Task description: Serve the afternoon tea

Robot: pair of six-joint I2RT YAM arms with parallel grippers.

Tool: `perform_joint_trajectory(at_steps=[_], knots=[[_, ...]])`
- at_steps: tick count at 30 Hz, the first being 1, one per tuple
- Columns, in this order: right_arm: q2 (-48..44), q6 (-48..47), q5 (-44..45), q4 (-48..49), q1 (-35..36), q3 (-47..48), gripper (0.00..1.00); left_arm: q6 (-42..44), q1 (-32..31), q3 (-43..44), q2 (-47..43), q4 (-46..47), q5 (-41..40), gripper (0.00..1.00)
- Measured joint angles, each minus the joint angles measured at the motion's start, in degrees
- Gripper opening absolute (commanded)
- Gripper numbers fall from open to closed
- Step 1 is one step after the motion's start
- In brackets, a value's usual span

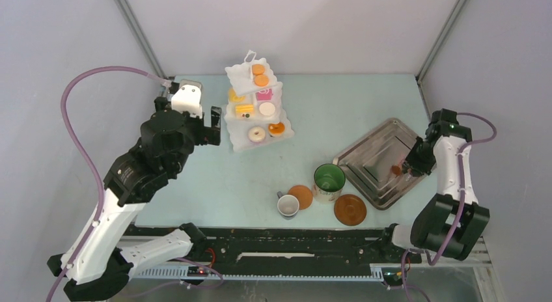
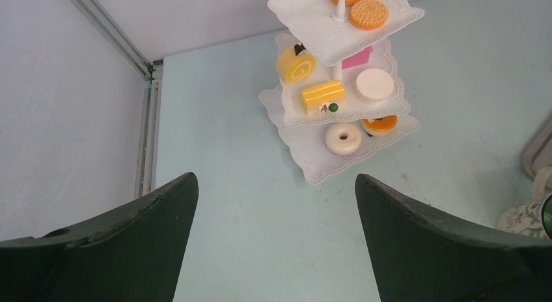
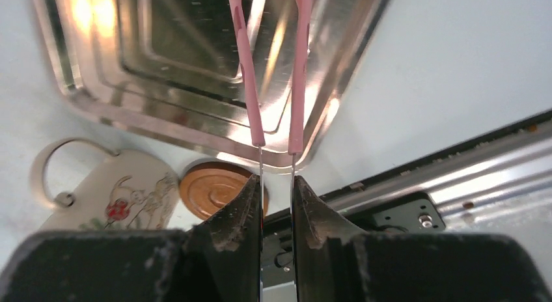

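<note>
The pink tongs [image 3: 245, 68] are clamped in the right end effector [image 3: 276, 185] above the metal tray [image 3: 130, 113], the left end effector [image 2: 275, 178] is spread wide before the stand [image 2: 309, 159] where the pastries [image 2: 323, 95] are laid, and a gentle tong pinch is likely called for next.

Counter layout, top view
Stand [image 1: 257, 107] at 11 o'clock of counter [image 1: 215, 178] centre; tray [image 1: 381, 162] at 3. Mug [image 1: 329, 181] just beside tray's 8 o'clock edge; cup [image 1: 288, 205] at mug's 8, one saucer [image 1: 301, 196] between them, second saucer [image 1: 350, 209] at mug's 5. Tongs [image 3: 247, 87] over the tray, in the right fingers [image 3: 234, 217].
</note>
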Motion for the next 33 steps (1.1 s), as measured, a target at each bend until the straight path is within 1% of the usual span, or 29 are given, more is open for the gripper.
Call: perform_joint_trajectory(at_steps=[3,7,12,14,19,23,28,33], knots=[[-3.93,0.46,-2.49,1.70,2.95,0.09,0.00,-0.04,0.00,1.36,0.02,-0.20,-0.33,0.98],[-7.61,3.37,-6.58,4.57,11.15,2.32,0.00,-0.46,0.00,3.61,0.02,-0.46,-1.99,0.98],[-7.19,8.15,-9.81,11.19,26.53,9.68,0.00,-0.92,-0.02,6.38,-0.28,-0.66,-3.89,0.98],[-5.57,8.83,-10.47,13.64,33.35,14.67,0.00,-1.16,0.00,7.28,-0.37,-1.07,-4.46,0.98],[2.58,8.48,-11.28,18.53,48.78,30.10,0.00,-1.99,0.00,8.20,-1.57,-2.08,-5.03,0.98],[10.08,7.39,-11.69,20.33,57.07,39.54,0.00,-2.01,0.00,8.98,-2.34,-2.38,-5.90,0.98],[19.87,6.01,-11.96,20.55,61.96,50.07,0.00,-2.01,0.00,9.07,-2.78,-2.54,-6.08,0.98],[32.30,5.70,-11.93,17.84,63.28,66.40,0.00,-2.01,0.00,9.07,-2.82,-2.56,-6.05,0.98]])
